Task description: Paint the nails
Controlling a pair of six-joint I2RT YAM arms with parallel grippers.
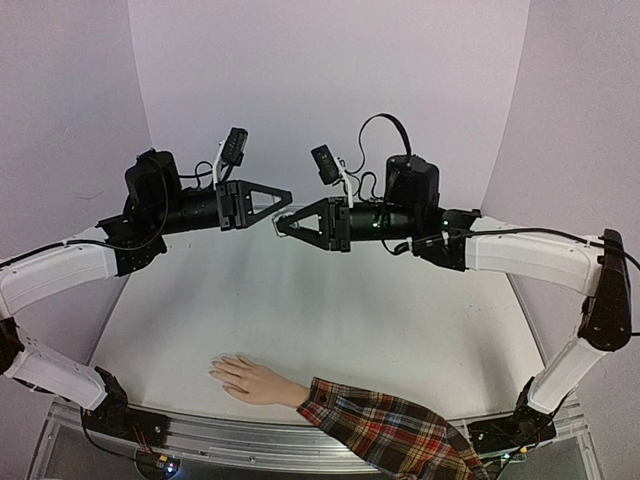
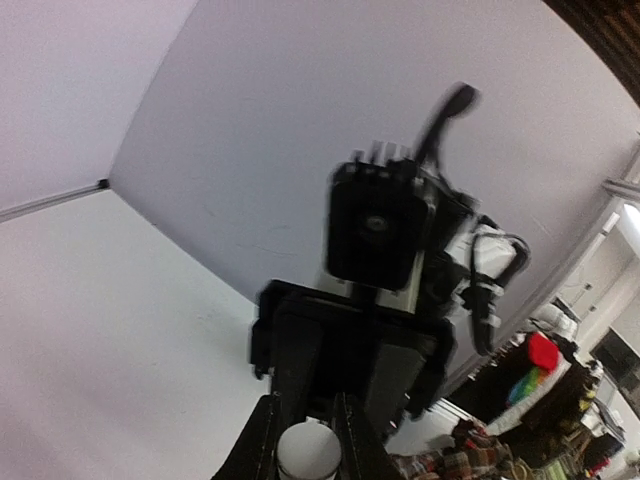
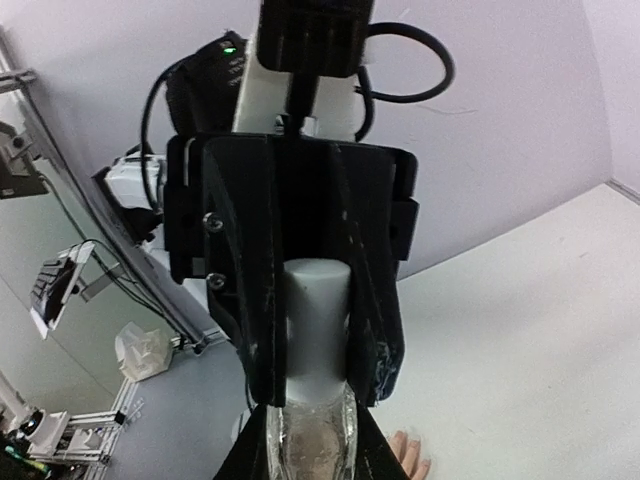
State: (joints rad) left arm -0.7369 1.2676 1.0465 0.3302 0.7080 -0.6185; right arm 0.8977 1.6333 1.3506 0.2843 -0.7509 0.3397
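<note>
A beige mannequin hand with a red plaid sleeve lies palm down at the table's near edge. Its nails show as small pale tips low in the right wrist view. High above the table my two grippers meet tip to tip. A small clear bottle is held between them. My right gripper is shut on the glass body. My left gripper is shut on the bottle's white cap.
The white table spreads below, with pale walls behind and on both sides. A metal rail runs along the near edge under the sleeve. Past the table's edge there is room clutter.
</note>
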